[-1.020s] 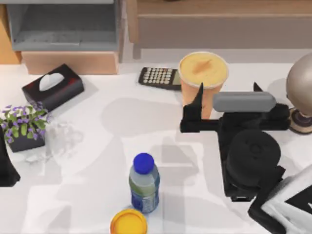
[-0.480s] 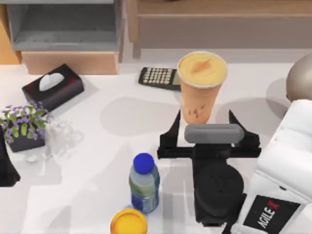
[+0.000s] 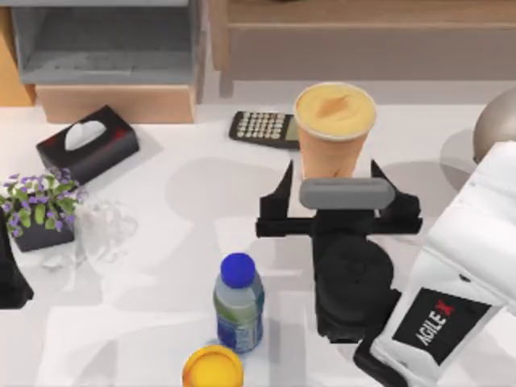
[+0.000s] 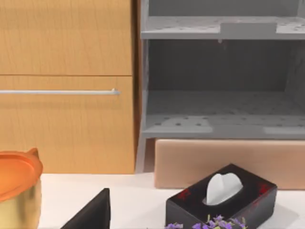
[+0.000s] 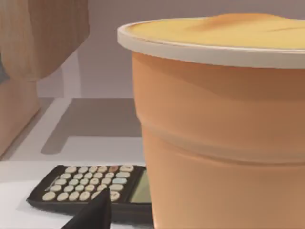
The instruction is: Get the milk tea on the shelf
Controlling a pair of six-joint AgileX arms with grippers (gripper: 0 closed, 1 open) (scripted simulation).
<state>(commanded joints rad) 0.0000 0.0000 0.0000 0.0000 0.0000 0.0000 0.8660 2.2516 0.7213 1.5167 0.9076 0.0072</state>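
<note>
The milk tea (image 3: pixel 334 129) stands upright on the white tabletop (image 3: pixel 161 242), right of centre and near the back, its pale rim enclosing a creamy yellow-orange top. The shelf (image 3: pixel 363 40) runs along the back edge behind it, apart from the cup. The right claw (image 3: pixel 332 197) sits at the near side of the cup with its two dark fingers spread wide apart, one to each side of the cup's lower body and touching neither side; the grey block of the claw hides the cup's base and its side marks. In the right wrist view the cup (image 5: pixel 224 119) looms close, cut off at its lower and outer edges, with one finger tip (image 5: pixel 93 214) in the foreground. A calculator (image 3: pixel 262 127) lies just beside the cup on the left. A grey-lined cubby box (image 3: pixel 105 48) stands at back left, its compartments bare. Nearer the front stand a blue-capped bottle (image 3: pixel 239 302) and a yellow round lid (image 3: pixel 213 369), the latter cut by the edge. The left arm (image 3: pixel 12 278) is parked at the left edge; whether its claw is open cannot be told.
</note>
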